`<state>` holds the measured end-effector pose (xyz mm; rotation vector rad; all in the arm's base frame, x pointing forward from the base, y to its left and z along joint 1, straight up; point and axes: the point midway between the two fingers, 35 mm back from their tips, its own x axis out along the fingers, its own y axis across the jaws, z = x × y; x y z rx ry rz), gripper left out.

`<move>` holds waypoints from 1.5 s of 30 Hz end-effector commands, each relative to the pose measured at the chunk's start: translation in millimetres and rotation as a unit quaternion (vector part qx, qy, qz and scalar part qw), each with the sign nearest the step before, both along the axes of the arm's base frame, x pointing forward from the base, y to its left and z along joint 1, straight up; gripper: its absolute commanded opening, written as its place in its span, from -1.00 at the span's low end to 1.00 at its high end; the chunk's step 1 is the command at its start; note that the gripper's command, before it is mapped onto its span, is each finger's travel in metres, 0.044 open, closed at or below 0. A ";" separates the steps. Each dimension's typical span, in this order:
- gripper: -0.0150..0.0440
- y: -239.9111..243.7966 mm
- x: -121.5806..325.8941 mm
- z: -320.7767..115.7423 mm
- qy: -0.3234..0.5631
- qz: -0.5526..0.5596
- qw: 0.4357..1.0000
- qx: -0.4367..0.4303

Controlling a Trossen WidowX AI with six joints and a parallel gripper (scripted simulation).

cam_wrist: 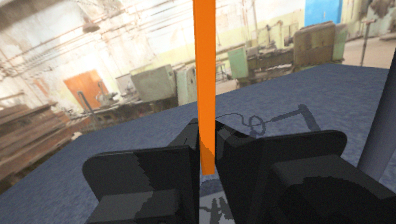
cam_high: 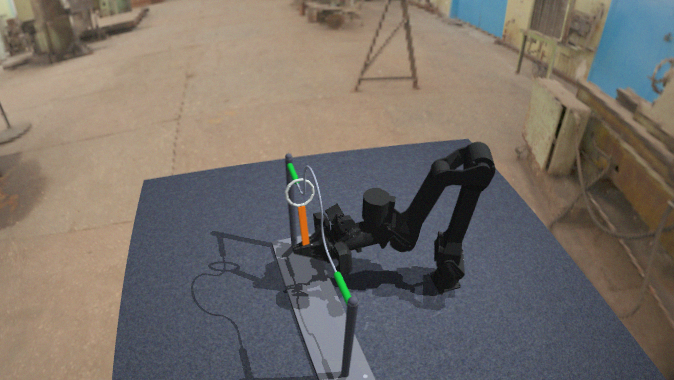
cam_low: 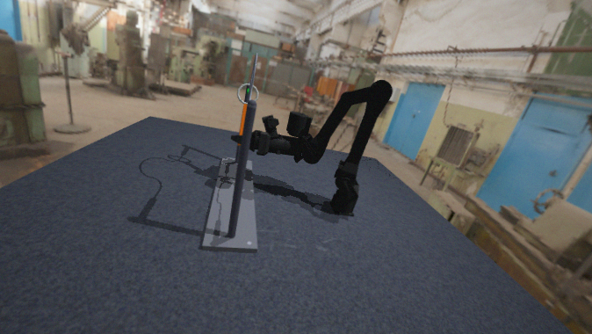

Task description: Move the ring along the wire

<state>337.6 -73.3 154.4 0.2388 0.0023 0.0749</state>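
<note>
The pale ring (cam_high: 286, 192) (cam_low: 238, 93) is upright around the wire near the inner end of the far green part (cam_high: 293, 172). The grey wire (cam_high: 322, 227) (cam_low: 254, 70) appears inside its opening; exact clearance is too small to tell. The orange handle (cam_high: 303, 225) (cam_low: 242, 119) (cam_wrist: 206, 85) points down from the ring. My gripper (cam_high: 304, 246) (cam_low: 239, 139) (cam_wrist: 201, 122) is shut on the handle's lower end, below the wire. The near green part (cam_high: 343, 286) adjoins the near post (cam_high: 350, 335) (cam_low: 241, 189).
The far post (cam_high: 292, 215) stands close to the handle; a post (cam_wrist: 382, 115) shows at the right of the wrist view. Both posts stand on the grey base plate (cam_high: 325, 320) (cam_low: 248, 220). In the top view, the wire's hump and descent pass in front of my gripper's body.
</note>
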 end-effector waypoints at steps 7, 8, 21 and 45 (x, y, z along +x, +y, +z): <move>-1.00 36.8 -4.2 14.8 0.004 0.002 0.994 0.109; -1.00 40.0 -4.4 16.4 0.005 0.002 0.993 0.119; -1.00 61.7 -18.7 33.0 0.057 0.026 0.978 0.197; -1.00 81.6 -38.1 56.8 0.120 0.062 0.950 0.282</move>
